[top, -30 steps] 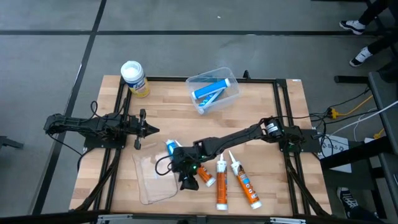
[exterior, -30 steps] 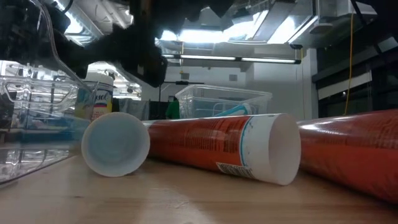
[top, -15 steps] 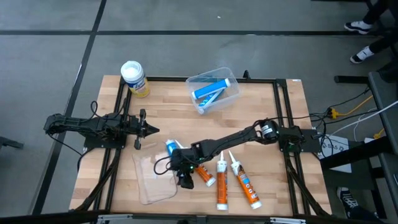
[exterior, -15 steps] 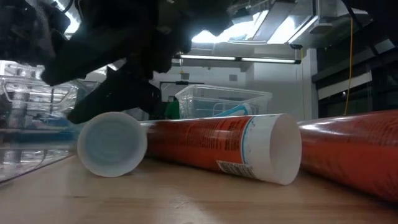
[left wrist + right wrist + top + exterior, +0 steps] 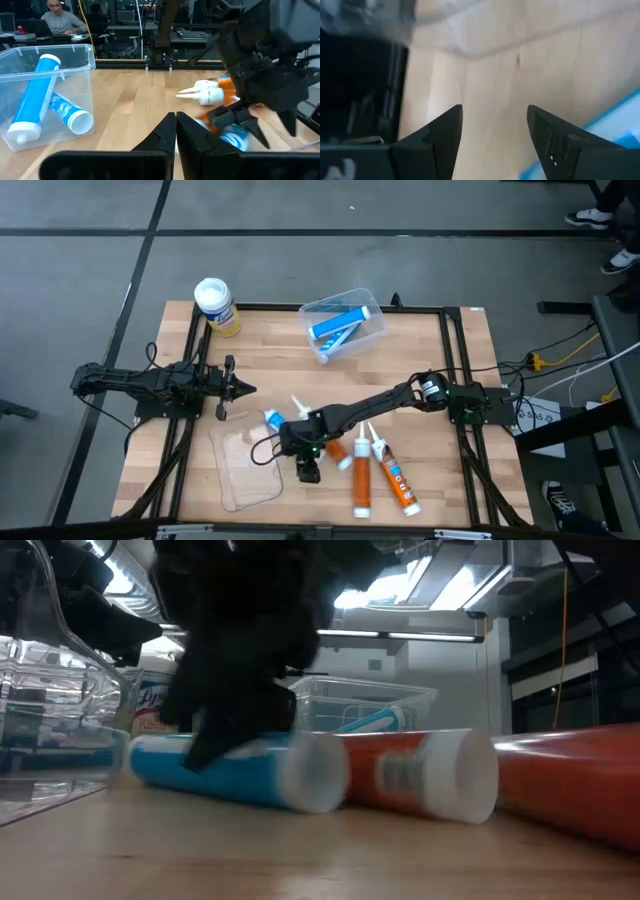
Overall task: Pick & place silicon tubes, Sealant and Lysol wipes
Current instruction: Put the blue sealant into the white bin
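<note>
Lysol wipes (image 5: pixel 215 306), a single yellow canister with a white lid, stand upright at the far left corner of the wooden table (image 5: pixel 270 370), well apart from the clear bin (image 5: pixel 345 327). That bin holds two blue tubes. Nearer the front lie one loose blue tube (image 5: pixel 281 421) and three orange tubes (image 5: pixel 360 480), with a second clear bin (image 5: pixel 245 468) beside them. The right gripper (image 5: pixel 307 471) hangs over the loose blue tube, fingers spread wide around nothing. The left gripper (image 5: pixel 245 388) waits left of the clear bin, fingers pressed together, empty. Grey floor surrounds the table; a person sits in the room beyond.
</note>
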